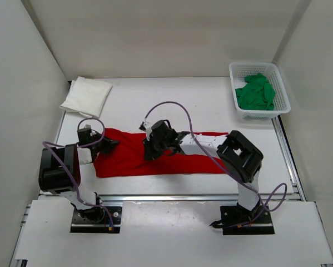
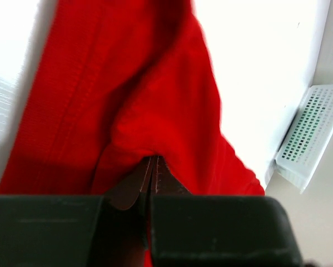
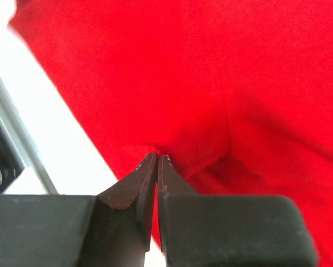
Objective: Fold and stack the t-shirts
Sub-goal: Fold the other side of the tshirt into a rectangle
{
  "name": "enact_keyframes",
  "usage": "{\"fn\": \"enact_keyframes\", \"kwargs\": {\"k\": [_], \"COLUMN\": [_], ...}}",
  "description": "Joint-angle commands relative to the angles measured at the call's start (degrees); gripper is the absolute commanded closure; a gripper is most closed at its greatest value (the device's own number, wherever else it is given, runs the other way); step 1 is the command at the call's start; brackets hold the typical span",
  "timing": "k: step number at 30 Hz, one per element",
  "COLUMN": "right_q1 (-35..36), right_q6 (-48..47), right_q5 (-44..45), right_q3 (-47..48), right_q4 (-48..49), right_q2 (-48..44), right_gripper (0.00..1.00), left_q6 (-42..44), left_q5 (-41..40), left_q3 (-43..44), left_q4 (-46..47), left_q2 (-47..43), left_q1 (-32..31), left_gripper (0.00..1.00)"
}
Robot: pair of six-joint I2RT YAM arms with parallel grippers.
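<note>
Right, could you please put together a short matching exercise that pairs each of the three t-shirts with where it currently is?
Column one:
1. white t-shirt
2. red t-shirt
3. green t-shirt

Column two:
a. bunched up inside the basket at the far right
b. lying folded at the far left corner of the table
c. stretched out in a long strip across the near side of the table

Right pairs: 1-b, 2-c, 3-a.
</note>
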Motion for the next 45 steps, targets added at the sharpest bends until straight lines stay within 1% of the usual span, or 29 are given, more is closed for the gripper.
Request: {"fn": "enact_keyframes", "kwargs": {"k": [1,2,4,6,8,10,12,13,14,16,17,18,19,20,21,23,25,26,28,32,33,34,35,36,38,40,41,42,45], "right_q1": [1.9,2.6,3.4,4.0,4.2,2.9,2.0,1.8,0.8,-0.6,-0.8,-1.1,-1.2,-0.8,-1.3,-1.0,-1.5,-1.7,-1.7,-2.2,-2.7,-3.0,-3.1,-3.6,-5.6,-8.3,-8.6,-10.1,-12.2], "right_q6": [-3.3,-3.8,-4.9,-5.0,-4.8,-4.1,-3.8,-3.1,-2.8,-1.4,-1.1,-1.0,-1.0,-1.0,-1.0,0.1,0.8,1.4,1.8,3.4,3.6,3.6,3.4,3.3,4.2,4.4,4.2,3.4,1.5], "right_q5": [0.7,1.0,1.1,1.1,2.8,2.8,3.2,2.9,1.8,1.1,1.2,-0.3,-0.5,-0.5,-1.3,-2.0,-3.8,-3.0,-1.6,-1.3,-2.0,-3.4,-5.1,-5.7,-9.8,-12.3,-12.8,-12.5,-12.5], "right_q3": [-5.7,-6.5,-9.2,-10.2,-10.9,-10.9,-10.9,-10.3,-9.0,-7.0,-4.9,-3.9,-2.4,-2.2,-2.6,-4.0,-5.0,-5.4,-7.4,-9.9,-9.2,-8.1,-7.2,-5.9,-3.0,0.3,3.1,4.8,17.5], "right_q4": [7.0,7.0,7.0,6.3,6.3,5.4,7.8,8.1,8.4,8.5,8.3,6.9,7.0,6.6,7.6,8.4,9.2,9.3,8.5,9.7,9.2,8.3,8.0,8.0,7.9,6.8,5.6,3.8,-3.6], "right_q2": [-5.4,-6.3,-7.7,-9.2,-11.9,-13.5,-14.2,-14.1,-12.9,-10.5,-8.4,-6.4,-5.5,-3.6,-2.7,-1.0,0.1,0.6,0.0,-2.0,-2.7,-3.5,-3.9,-4.7,-5.6,-4.5,-2.7,0.2,9.1], "right_gripper": [0.94,0.92,0.84,0.84,0.80,0.74,0.73,0.79,0.83,0.92,0.97,0.98,0.99,1.00,1.00,1.00,1.00,1.00,1.00,1.00,0.98,0.92,0.89,0.83,0.74,0.71,0.70,0.70,0.69], "left_q6": [0.3,0.2,0.1,-0.2,-0.1,0.8,1.1,1.2,1.1,1.8,2.0,2.4,2.0,1.4,0.4,-0.7,-1.0,-0.8,-1.4,-0.8,-1.0,-1.7,-2.4,-2.5,-1.3,2.1,4.3,4.5,6.2], "left_q5": [-0.3,-0.2,0.4,0.6,0.7,0.1,-0.1,-0.4,-0.7,-3.2,-4.6,-4.8,-5.2,-4.8,-3.5,-1.5,0.2,0.8,4.4,4.3,4.2,3.5,3.1,2.8,0.0,-3.6,-4.8,-4.8,-3.9], "left_q3": [1.4,1.2,1.3,1.4,1.6,2.3,1.7,1.0,0.3,-1.0,-1.8,-2.6,-3.6,-4.2,-6.0,-9.1,-11.3,-12.8,-15.1,-18.2,-18.1,-18.0,-16.8,-15.5,-12.3,-8.2,-6.3,-5.4,-5.6], "left_q4": [-0.2,-0.5,-0.2,-0.7,-0.9,-2.8,-3.8,-3.9,-3.7,-5.2,-5.2,-5.1,-4.9,-4.4,-3.4,-0.5,0.4,0.7,2.1,0.1,-0.5,-0.9,-1.6,-2.3,-4.6,-9.5,-9.9,-10.6,-9.9], "left_q2": [0.6,0.6,0.6,-0.1,-1.5,-3.5,-6.6,-7.7,-9.7,-13.0,-13.8,-14.6,-14.9,-14.7,-14.6,-13.8,-13.1,-12.8,-13.1,-17.0,-19.1,-20.3,-22.8,-25.7,-29.6,-32.5,-32.6,-32.8,-31.4], "left_q1": [0.8,1.1,1.4,1.8,2.0,1.7,1.6,1.2,0.6,-2.1,-4.8,-7.5,-7.6,-11.0,-12.0,-11.5,-9.4,-8.7,-3.5,1.4,1.7,2.0,1.5,0.8,-2.9,-6.6,-7.5,-10.5,-11.8], "left_gripper": [0.91,0.91,0.92,0.92,0.92,0.92,0.91,0.91,0.92,0.90,0.90,0.90,0.90,0.90,0.90,0.91,0.91,0.92,0.91,0.93,0.92,0.92,0.91,0.90,0.88,0.85,0.84,0.84,0.84]}}
